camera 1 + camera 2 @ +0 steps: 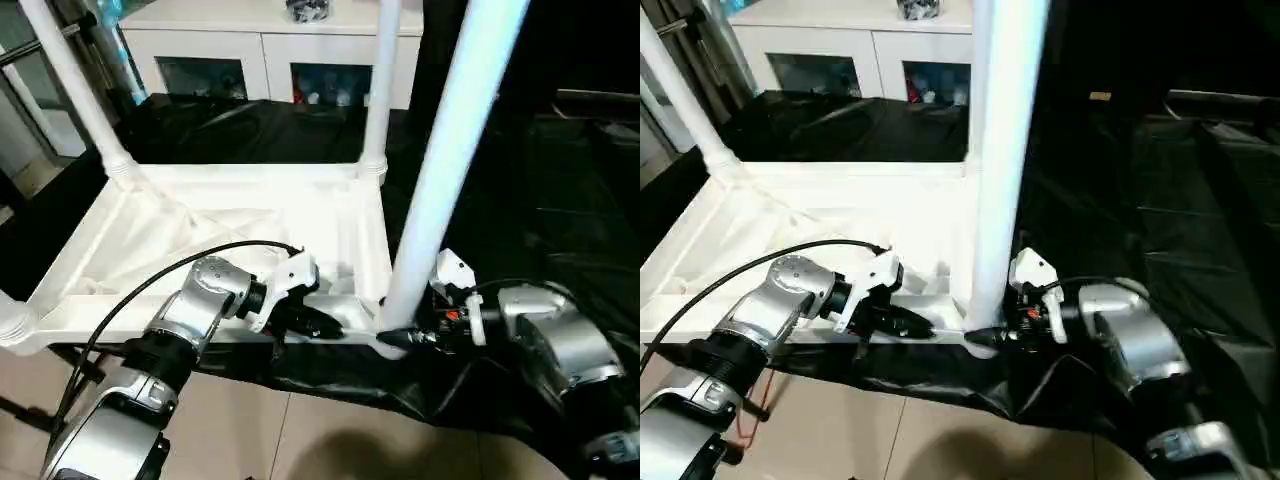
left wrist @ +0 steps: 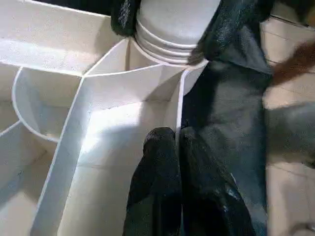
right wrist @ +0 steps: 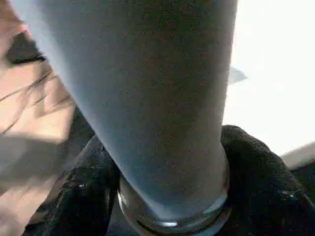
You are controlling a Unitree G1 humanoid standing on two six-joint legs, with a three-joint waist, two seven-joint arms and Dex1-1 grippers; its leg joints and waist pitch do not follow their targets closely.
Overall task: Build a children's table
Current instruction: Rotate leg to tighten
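While our right gripper (image 3: 172,196) clasps the long tapered white tube leg (image 1: 450,170) at its base, that leg stands in the near-right round corner socket (image 2: 170,46) of the upturned white plastic rectangular tabletop (image 1: 230,230). Our left gripper (image 2: 174,147) pinches that tabletop's near rim, fingers together.

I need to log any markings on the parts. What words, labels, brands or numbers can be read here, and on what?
None can be read: the tabletop, the legs and the white cabinet show no legible text. Items behind the cabinet glass are too blurred to read.

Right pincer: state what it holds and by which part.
The right pincer grips the near-right table leg at its base, beside the corner socket of the tabletop.
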